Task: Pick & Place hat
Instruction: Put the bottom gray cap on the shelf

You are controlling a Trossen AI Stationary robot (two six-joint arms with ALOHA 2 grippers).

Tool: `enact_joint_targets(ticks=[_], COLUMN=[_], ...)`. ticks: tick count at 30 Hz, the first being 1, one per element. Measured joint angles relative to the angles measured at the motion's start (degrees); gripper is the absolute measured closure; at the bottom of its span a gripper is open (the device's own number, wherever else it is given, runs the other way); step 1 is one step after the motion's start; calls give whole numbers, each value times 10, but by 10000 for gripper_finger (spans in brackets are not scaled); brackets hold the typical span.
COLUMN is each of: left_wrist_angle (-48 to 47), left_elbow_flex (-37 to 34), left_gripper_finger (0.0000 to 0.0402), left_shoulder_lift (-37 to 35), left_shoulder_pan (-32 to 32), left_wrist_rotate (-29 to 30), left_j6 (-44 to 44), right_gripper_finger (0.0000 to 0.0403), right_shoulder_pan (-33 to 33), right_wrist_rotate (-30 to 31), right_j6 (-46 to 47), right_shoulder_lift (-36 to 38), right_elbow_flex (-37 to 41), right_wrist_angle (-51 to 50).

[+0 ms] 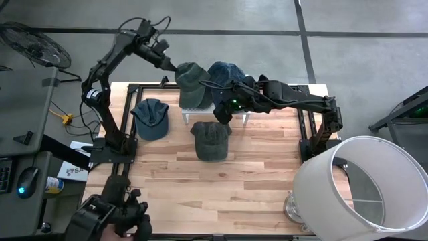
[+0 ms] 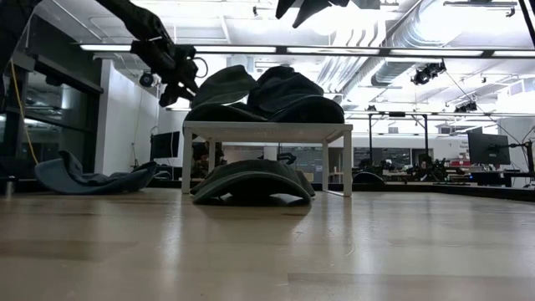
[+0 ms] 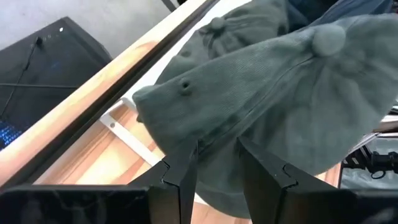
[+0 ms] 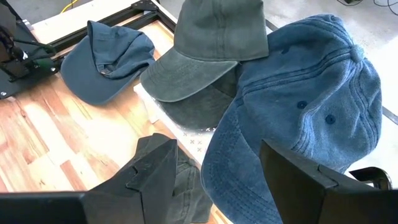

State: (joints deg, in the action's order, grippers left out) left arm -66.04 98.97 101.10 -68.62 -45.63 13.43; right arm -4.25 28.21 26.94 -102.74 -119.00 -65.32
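At the back edge of the desk, our left pincer has its two fingers set a little apart with the grey-green hat at their tips; from the wrist view we cannot tell how firmly the cloth is pinched, if at all. That hat lies on the small white stand, overlapping a blue denim hat beside it.

Our right pincer hovers partly open above the same stand, holding nothing, with the denim hat just below it.

Risks, as we judge them: the grip would sit on soft fabric near the crown, so the hat could slip out on a lift. The three hats on the stand overlap, and pulling one may drag the others off the edge. Both arms crowd the same spot, so they could collide if they move together.

Farther out, a dark green hat lies on the desk in front of the stand and a blue hat lies to the left, well apart; a dropped hat might land on either. A white lampshade stands at the near right corner.
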Motion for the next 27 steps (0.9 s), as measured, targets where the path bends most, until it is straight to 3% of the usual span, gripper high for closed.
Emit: enact_joint_targets(ticks=[15,27], left_wrist_angle=[35,27], left_elbow_flex=[-3,-3], left_gripper_finger=[292,291], left_shoulder_lift=[-4,-5], left_shoulder_pan=[4,17], left_wrist_rotate=[13,3], left_j6=[64,239], right_gripper_finger=[181,181], right_shoulder_pan=[0,0], right_wrist_rotate=[-1,-9], right_j6=[0,0], right_shoulder_lift=[0,0], right_elbow_flex=[0,0], right_wrist_angle=[0,-1])
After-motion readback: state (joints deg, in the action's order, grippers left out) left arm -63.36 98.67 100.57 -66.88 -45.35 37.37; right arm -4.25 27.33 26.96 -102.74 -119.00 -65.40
